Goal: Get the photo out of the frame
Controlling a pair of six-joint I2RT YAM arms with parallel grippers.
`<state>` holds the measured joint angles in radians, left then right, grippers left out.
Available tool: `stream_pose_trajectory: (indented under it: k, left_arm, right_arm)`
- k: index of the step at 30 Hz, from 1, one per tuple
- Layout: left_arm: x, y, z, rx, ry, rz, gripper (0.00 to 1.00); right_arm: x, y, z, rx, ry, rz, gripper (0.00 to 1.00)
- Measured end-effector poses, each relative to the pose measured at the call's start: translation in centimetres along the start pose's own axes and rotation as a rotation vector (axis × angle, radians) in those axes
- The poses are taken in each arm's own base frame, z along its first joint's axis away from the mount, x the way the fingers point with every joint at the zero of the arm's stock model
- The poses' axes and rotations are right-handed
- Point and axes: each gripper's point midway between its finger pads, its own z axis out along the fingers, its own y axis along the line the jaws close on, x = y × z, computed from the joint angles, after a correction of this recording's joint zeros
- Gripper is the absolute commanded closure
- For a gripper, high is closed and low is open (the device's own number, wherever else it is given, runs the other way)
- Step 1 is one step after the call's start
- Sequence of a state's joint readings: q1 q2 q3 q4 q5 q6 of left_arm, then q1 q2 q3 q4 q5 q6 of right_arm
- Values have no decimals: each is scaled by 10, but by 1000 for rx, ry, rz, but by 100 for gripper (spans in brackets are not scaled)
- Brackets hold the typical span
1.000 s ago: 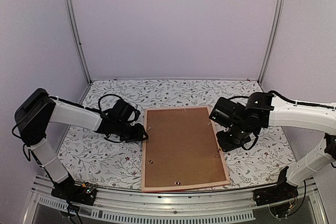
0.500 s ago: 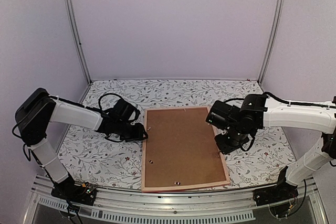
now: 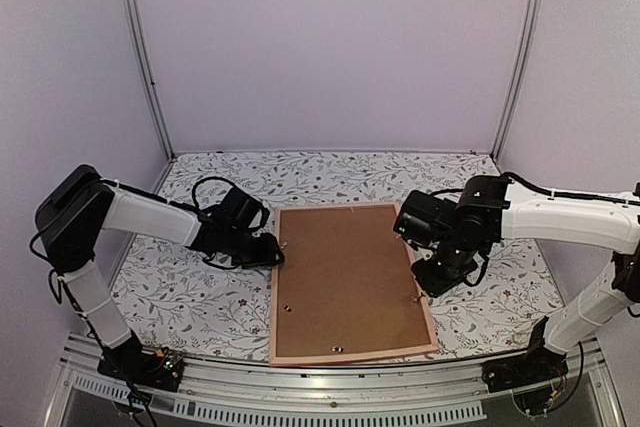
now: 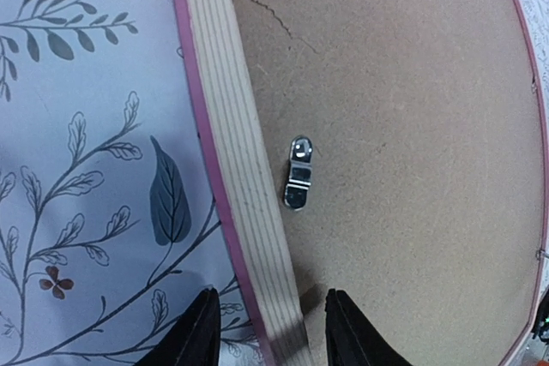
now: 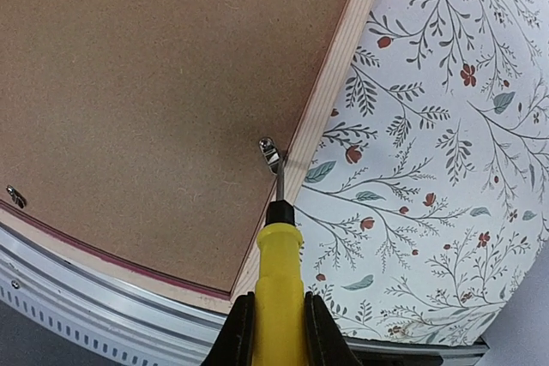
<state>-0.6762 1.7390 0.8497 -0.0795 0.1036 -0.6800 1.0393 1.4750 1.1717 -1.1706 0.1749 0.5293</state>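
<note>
Your frame (image 3: 276, 297) lies face down on the floral table (image 3: 190, 302), pale wood back up, with a pink edge showing along its outer side. Its long axis runs near-to-far. One short end sits by the near table rail and the other points to the back wall. The far end leans slightly toward your left arm.

The brown backing board (image 3: 345, 272) fills the opening. The photo is hidden under it, so you cannot see it.

Left gripper (image 4: 273, 336):
- It sits at the frame's left long rail, toward the far end.
- The fingers (image 4: 203, 336) are spread, one over the cloth and one over the board, with the wood rail between them.
- There is a gap on each side, so nothing is pinched.
- A metal clip (image 4: 298, 173) lies on the board just beside that rail, its length roughly along the rail.

Right gripper (image 5: 276, 332):
- The jaws are pressed onto the yellow handle of a screwdriver (image 5: 279, 272).
- The shaft points away from the wrist toward the frame's right long rail.
- The tip is at a small clip (image 5: 269, 152), where the board meets the wood.
- You cannot tell whether the tip is under the clip or only against it.

Another clip (image 5: 13, 196) shows near the frame's near short edge.
</note>
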Motion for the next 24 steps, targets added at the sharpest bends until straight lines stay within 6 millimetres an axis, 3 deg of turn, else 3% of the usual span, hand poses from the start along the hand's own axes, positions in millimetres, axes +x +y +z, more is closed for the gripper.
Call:
stream_pose_trajectory:
  k: [14,24]
  left_arm:
    - [-2,-1,2,4,-5,0,56]
    - [-2,-1,2,4,-4,-1,56]
  right_arm:
    - [4,14,-4,-85,34,-37,100]
    - [-5,8,-18,-55,3,-12,100]
